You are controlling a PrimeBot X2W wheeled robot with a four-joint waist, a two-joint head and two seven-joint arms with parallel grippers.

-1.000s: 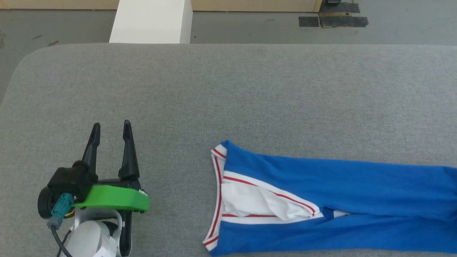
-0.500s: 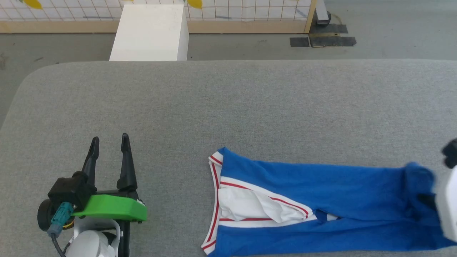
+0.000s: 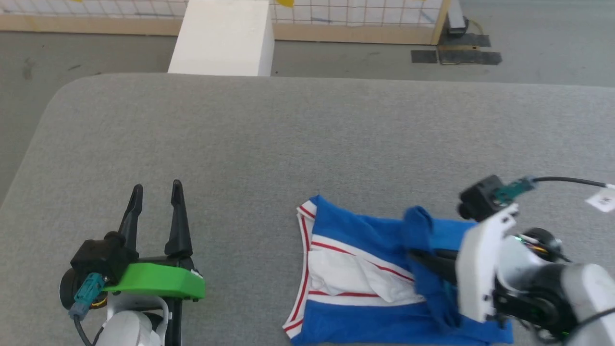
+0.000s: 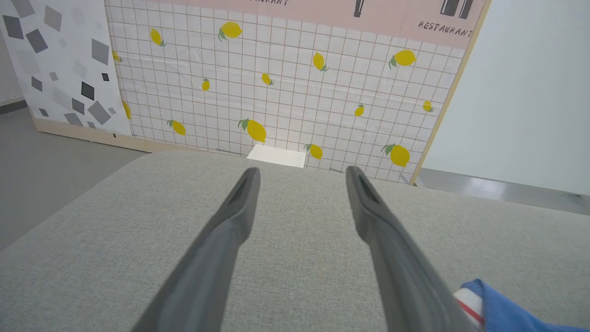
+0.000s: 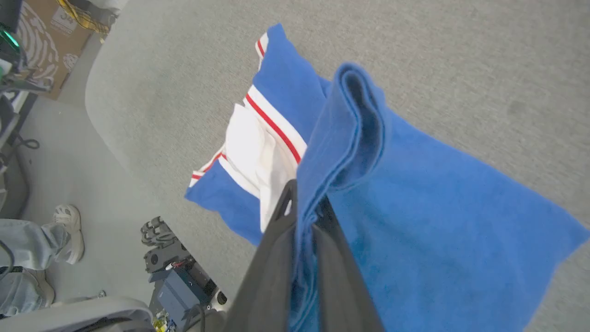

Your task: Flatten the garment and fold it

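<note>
Head view: right claw (image 3: 419,257) tight on garment (image 3: 358,229), left claw (image 3: 156,190) spread; white block (image 3: 223,38) behind

On the counter (image 3: 288,134), the garment (image 3: 355,230) lies right of the left end effector (image 3: 156,197), the right end effector (image 5: 304,198) at its right end; a box (image 3: 223,38) stands behind.

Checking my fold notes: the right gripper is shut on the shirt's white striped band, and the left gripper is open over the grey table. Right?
No. The right gripper is shut on a plain blue fold of the shirt, not the white striped band; the right wrist view shows it. The left gripper is open over the grey table.
</note>
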